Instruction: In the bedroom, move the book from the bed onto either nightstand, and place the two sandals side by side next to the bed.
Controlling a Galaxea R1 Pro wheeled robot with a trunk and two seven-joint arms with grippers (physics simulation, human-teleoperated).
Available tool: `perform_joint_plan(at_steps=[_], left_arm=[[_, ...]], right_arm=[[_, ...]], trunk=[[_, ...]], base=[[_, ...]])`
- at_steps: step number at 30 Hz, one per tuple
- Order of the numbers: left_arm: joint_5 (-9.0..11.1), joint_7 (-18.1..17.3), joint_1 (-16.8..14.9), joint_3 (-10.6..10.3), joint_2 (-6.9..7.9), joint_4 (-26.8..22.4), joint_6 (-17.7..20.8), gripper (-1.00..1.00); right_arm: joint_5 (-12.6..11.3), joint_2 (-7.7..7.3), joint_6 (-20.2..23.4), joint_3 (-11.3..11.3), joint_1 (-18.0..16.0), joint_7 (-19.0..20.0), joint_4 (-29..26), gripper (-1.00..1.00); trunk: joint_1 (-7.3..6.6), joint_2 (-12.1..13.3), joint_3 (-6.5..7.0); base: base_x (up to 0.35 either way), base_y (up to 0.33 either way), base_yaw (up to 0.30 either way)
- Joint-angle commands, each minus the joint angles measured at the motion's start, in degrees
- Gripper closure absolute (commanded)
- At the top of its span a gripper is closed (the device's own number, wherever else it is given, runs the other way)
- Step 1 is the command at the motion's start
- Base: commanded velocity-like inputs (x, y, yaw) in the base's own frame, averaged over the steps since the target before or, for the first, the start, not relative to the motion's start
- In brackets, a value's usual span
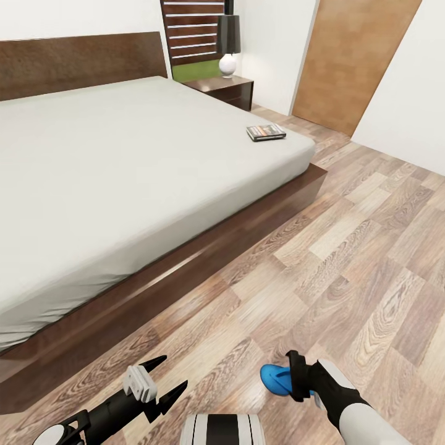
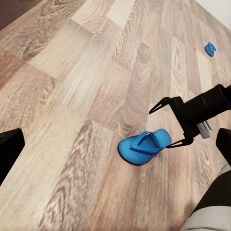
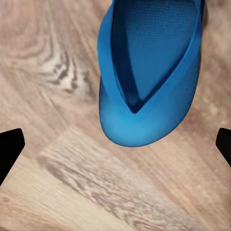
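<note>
- Step in hand, as judged: the sandal stage. The right gripper (image 1: 295,378) is at one sandal (image 1: 275,379) on the floor (image 1: 371,247), a little way out from the bed's (image 1: 123,173) long frame edge, near its foot corner.
- Right fingers (image 2: 163,102): spread, one on each side of the sandal's toe end in the right wrist view. Whether they touch it cannot be told, and the sandal appears to lie flat on the floor.
- Left gripper (image 1: 162,378): fingers spread, holding nothing, hovering over bare floor near the bed frame.
- Sandal: bright blue flip-flop, rounded toe, thin V-shaped strap meeting at a toe post. The right wrist view (image 3: 149,72) looks straight down on its toe half.
- Second sandal (image 2: 210,48): a small blue shape on the floor, well apart from the first, seen in the left wrist view.
- Book (image 1: 266,131): thin, dark cover, flat on the mattress near the far foot corner of the bed. It is not yet moved.
- Nightstand (image 1: 227,89): dark brown, beside the headboard, carrying a lamp (image 1: 228,46) with a dark shade.
- Next move, as judged: close the right fingers on the toe end, lift, and set the sandal close beside the bed, leaving room alongside for its mate, which must be fetched.
</note>
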Motion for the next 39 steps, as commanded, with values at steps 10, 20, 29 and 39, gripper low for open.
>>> perform_joint_plan(at_steps=[10,20,29,39], left_arm=[[0.6,-0.04,0.01,-0.04,0.04,-0.04,0.59,-1.0],[0.6,-0.04,0.01,-0.04,0.04,-0.04,0.59,-1.0],[0.6,0.04,0.01,-0.12,0.04,-0.04,0.59,-1.0],[0.6,0.05,0.01,-0.13,0.04,-0.04,0.59,-1.0]], right_arm=[[-0.03,0.02,0.75,-0.22,0.0,-0.09,-0.17,-1.0],[-0.09,0.02,0.79,-0.14,0.0,6.61,-0.13,-1.0],[-0.15,0.02,0.79,-0.13,0.0,8.43,0.04,-1.0],[-0.18,0.02,0.7,-0.21,0.0,8.45,0.23,-1.0]], trunk=[[-0.01,-0.01,-0.03],[-0.01,-0.01,-0.03],[-0.01,-0.01,-0.03],[0.23,-0.13,-2.02]], base=[[0.0,0.0,0.0],[0.0,0.0,0.0],[0.0,0.0,0.0],[0.0,0.0,0.0]])
